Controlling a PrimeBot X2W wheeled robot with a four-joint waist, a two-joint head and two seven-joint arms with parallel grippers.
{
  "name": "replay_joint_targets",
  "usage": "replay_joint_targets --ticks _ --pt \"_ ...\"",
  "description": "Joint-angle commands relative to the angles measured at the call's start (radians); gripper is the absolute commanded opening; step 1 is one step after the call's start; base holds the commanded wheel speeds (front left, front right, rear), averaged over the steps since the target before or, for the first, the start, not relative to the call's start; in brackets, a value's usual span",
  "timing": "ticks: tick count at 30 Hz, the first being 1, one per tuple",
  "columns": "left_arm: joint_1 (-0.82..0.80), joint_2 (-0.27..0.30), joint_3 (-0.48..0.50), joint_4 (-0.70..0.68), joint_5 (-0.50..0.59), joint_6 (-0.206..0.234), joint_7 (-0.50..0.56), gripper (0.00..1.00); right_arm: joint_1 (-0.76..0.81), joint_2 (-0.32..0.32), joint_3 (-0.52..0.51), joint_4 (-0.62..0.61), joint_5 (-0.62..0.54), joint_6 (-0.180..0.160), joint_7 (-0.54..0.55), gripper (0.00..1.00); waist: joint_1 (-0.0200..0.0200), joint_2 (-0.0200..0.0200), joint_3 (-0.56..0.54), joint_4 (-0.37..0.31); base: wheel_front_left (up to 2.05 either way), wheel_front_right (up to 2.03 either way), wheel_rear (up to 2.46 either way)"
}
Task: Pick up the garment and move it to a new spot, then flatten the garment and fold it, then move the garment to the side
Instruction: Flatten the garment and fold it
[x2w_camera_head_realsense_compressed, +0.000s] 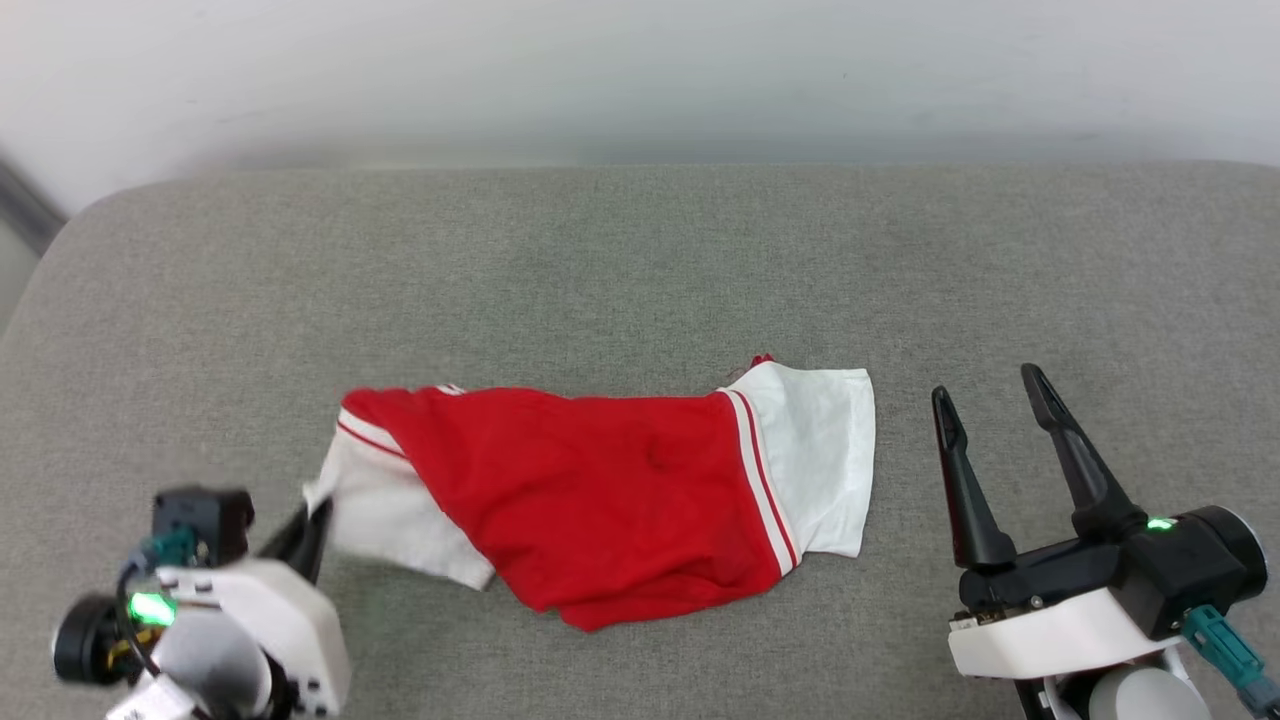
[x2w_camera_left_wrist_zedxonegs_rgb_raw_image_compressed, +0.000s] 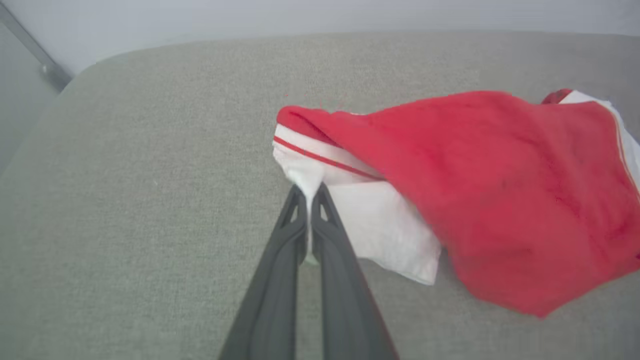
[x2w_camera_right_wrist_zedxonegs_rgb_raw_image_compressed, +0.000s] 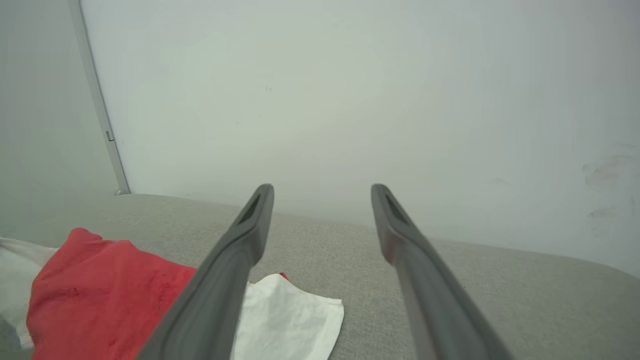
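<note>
The garment (x2w_camera_head_realsense_compressed: 610, 500) is seen lying crumpled on the grey padded counter (x2w_camera_head_realsense_compressed: 640, 260), near its front edge and roughly midway between the two arms. Its red body is bunched across the middle, with one white sleeve (x2w_camera_head_realsense_compressed: 390, 520) spread out at the robot's left and another white sleeve (x2w_camera_head_realsense_compressed: 825, 450), edged with red-and-white stripe trim, laid flat at the right. The left claw (x2w_camera_head_realsense_compressed: 310, 515) is placed at the left end of the garment. In the left wrist view the left claw (x2w_camera_left_wrist_zedxonegs_rgb_raw_image_compressed: 310, 192) is shown with its two dark fingers pressed together on a pinch of the white sleeve's edge, and the cloth (x2w_camera_left_wrist_zedxonegs_rgb_raw_image_compressed: 500, 190) is drawn up slightly there. The right claw (x2w_camera_head_realsense_compressed: 990, 390) is held apart from the garment, just beside the right sleeve, with its fingers spread wide and nothing between them. In the right wrist view the right claw (x2w_camera_right_wrist_zedxonegs_rgb_raw_image_compressed: 322, 192) is seen above the counter, the garment (x2w_camera_right_wrist_zedxonegs_rgb_raw_image_compressed: 100, 290) lying below at the lower left, and a pale wall (x2w_camera_right_wrist_zedxonegs_rgb_raw_image_compressed: 350, 100) stands behind.
</note>
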Motion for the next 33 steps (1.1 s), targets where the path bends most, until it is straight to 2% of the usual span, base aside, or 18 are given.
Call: replay_joint_targets --ticks 1,4,5,6,10,16,17,19,21,23,24,26,29,33 --pt "0.056 0.011 -0.009 0.018 -0.008 0.0 0.024 0.0 0.012 0.001 0.001 0.004 0.011 0.0 -0.002 1.0 0.0 0.0 -0.003 0.002 0.0 0.0 0.0" --pt "0.11 0.012 -0.034 0.065 -0.007 -0.003 0.047 0.0 0.013 0.001 0.004 0.009 0.012 0.0 -0.002 1.0 0.0 0.0 -0.007 0.001 0.0 0.0 0.0" --pt "0.116 0.008 -0.036 0.078 -0.006 0.002 0.041 0.45 0.014 0.001 0.004 0.012 0.012 0.0 -0.002 1.0 0.0 0.0 -0.009 0.001 0.0 0.0 0.0" --pt "0.12 0.005 -0.037 0.091 -0.002 0.01 0.035 1.0 0.015 0.001 0.003 0.014 0.013 0.0 -0.002 1.0 0.0 0.0 -0.01 0.001 0.0 0.0 0.0" --pt "0.104 -0.017 -0.038 0.108 0.011 0.013 -0.028 1.0 0.018 0.001 -0.005 0.019 -0.001 0.0 -0.002 1.0 0.0 0.0 -0.018 0.006 0.0 0.0 0.0" --pt "0.059 -0.028 -0.032 0.071 0.067 -0.026 -0.269 1.0 0.02 0.001 -0.044 0.032 -0.004 0.0 -0.002 1.0 0.0 0.0 -0.038 0.023 0.0 0.0 0.0" --pt "0.059 -0.028 -0.032 0.071 0.067 -0.026 -0.269 1.0 0.02 0.001 -0.044 0.032 -0.004 0.0 -0.002 1.0 0.0 0.0 -0.038 0.023 0.0 0.0 0.0" --pt "0.049 -0.025 -0.041 0.064 0.102 -0.034 -0.351 1.0 0.023 0.001 -0.059 0.074 -0.009 0.0 -0.001 1.0 0.0 0.0 -0.046 0.029 0.0 0.0 0.0" --pt "0.036 -0.023 -0.05 0.053 0.144 -0.038 -0.42 1.0 0.002 0.0 -0.045 0.111 -0.025 0.0 0.053 1.0 0.0 0.0 -0.05 0.037 0.0 0.0 0.0" --pt "0.033 -0.042 -0.05 0.047 0.154 -0.041 -0.449 1.0 -0.03 -0.026 -0.017 0.13 -0.012 0.0 0.159 1.0 0.0 0.0 -0.048 0.047 0.0 0.0 0.0" --pt "0.02 -0.051 -0.051 0.031 0.176 -0.05 -0.463 1.0 -0.061 -0.076 0.03 0.133 0.009 -0.001 0.288 1.0 0.0 0.0 -0.041 0.056 0.0 0.0 0.0" --pt "0.017 -0.065 -0.052 0.017 0.193 -0.059 -0.468 1.0 -0.086 -0.125 0.09 0.144 0.047 0.0 0.45 1.0 0.0 0.0 -0.034 0.068 0.0 0.0 0.0" --pt "0.014 -0.092 -0.045 -0.019 0.228 -0.081 -0.469 1.0 -0.147 -0.197 0.127 0.14 0.103 -0.001 0.664 1.0 0.0 0.0 -0.017 0.089 0.0 0.0 0.0" --pt "0.023 -0.133 -0.035 -0.038 0.26 -0.106 -0.468 1.0 -0.19 -0.232 0.137 0.167 0.155 0.0 0.907 1.0 0.0 0.0 0.007 0.125 0.0 0.0 0.0"
